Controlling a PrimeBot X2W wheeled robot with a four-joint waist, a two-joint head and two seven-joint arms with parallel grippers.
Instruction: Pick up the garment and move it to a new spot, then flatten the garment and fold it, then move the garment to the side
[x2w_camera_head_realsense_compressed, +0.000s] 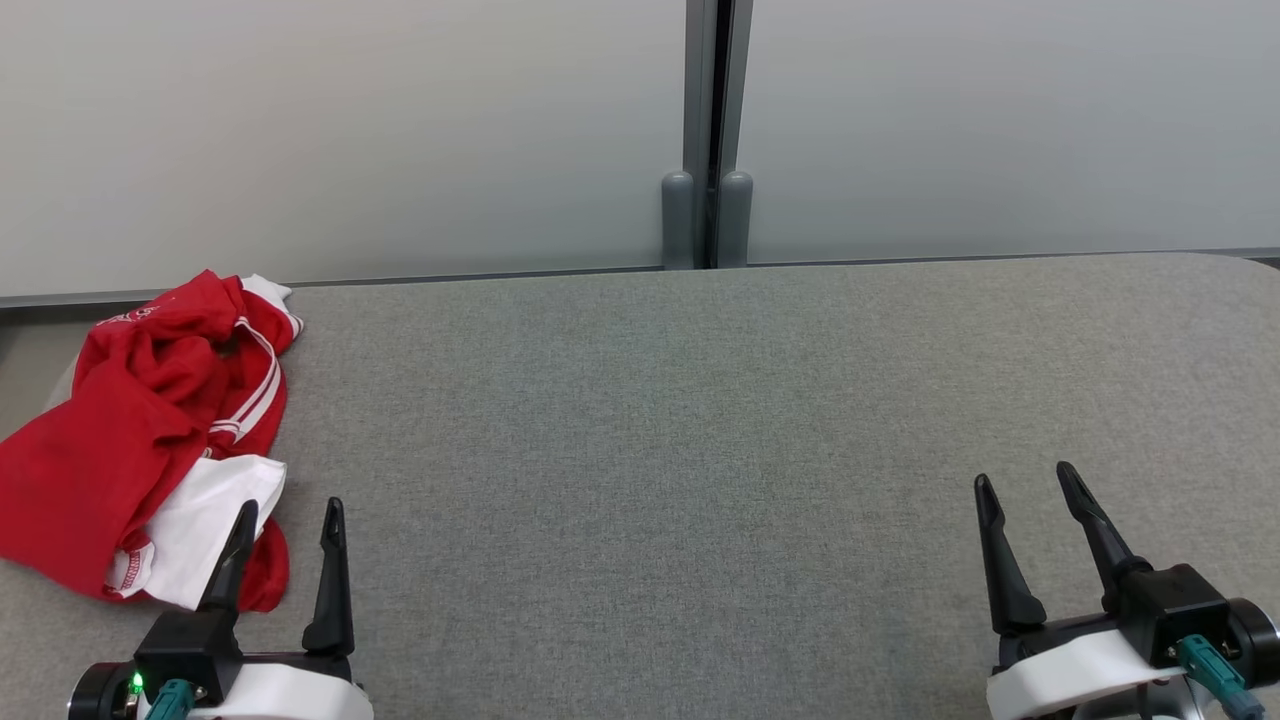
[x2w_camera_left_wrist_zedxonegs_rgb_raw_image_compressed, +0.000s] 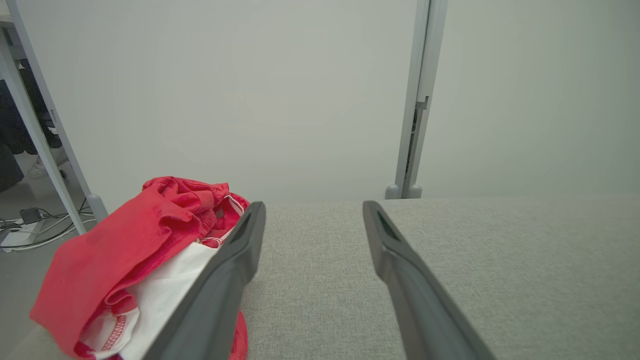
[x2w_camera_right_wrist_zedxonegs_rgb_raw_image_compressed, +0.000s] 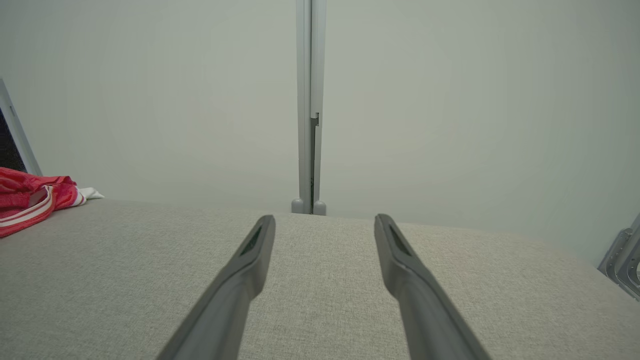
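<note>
The crumpled red-and-white garment (x2w_camera_head_realsense_compressed: 150, 430) lies at nine o'clock on the grey table (x2w_camera_head_realsense_compressed: 700, 450), so the left gripper (x2w_camera_head_realsense_compressed: 290, 503), jaws spread and empty, sits just beside it at seven, likely ready to grab, while the right gripper (x2w_camera_head_realsense_compressed: 1024, 473) waits equally spread and empty at four.

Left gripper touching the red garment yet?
No. Head and left wrist views show one finger of the left gripper overlapping the garment; the finger is held above it.

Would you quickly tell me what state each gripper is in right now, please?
Left gripper: open, holding nothing, beside the garment.
Right gripper: open, holding nothing.
</note>
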